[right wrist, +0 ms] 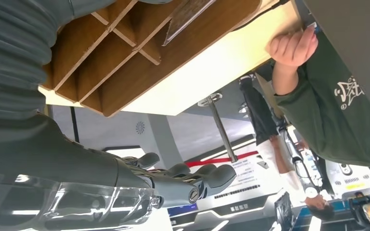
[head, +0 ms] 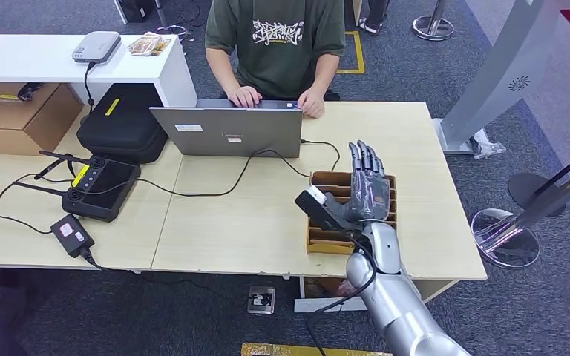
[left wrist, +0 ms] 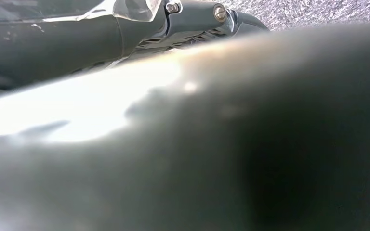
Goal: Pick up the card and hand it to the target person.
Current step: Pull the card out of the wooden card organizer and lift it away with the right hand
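The card [right wrist: 185, 18] sits upright in a slot of the brown cardboard organizer [head: 326, 242] on the desk [head: 267, 230], near my right front edge; I make it out in the right wrist view as a pale, glossy slip standing between the dividers. Standing on edge like that, it leaves its top edge free to pinch, which I judge is why it is stored this way.

I have my right hand [head: 365, 189] raised over the organizer, palm facing it, the fingers [head: 364, 157] straight, close side by side and pointing toward the far side of the desk. They hold nothing. The right wrist view shows the same: fingers extended in open air, apart from the cardboard. I read this as a pre-reach pose, kept high so the hand does not catch the dividers on the way down.

The target person [head: 278, 41] sits across the desk in a green shirt, both hands on a laptop [head: 230, 132], so the handover would go forward over the organizer.

My left hand I cannot judge; its wrist view is a blur of dark housing.
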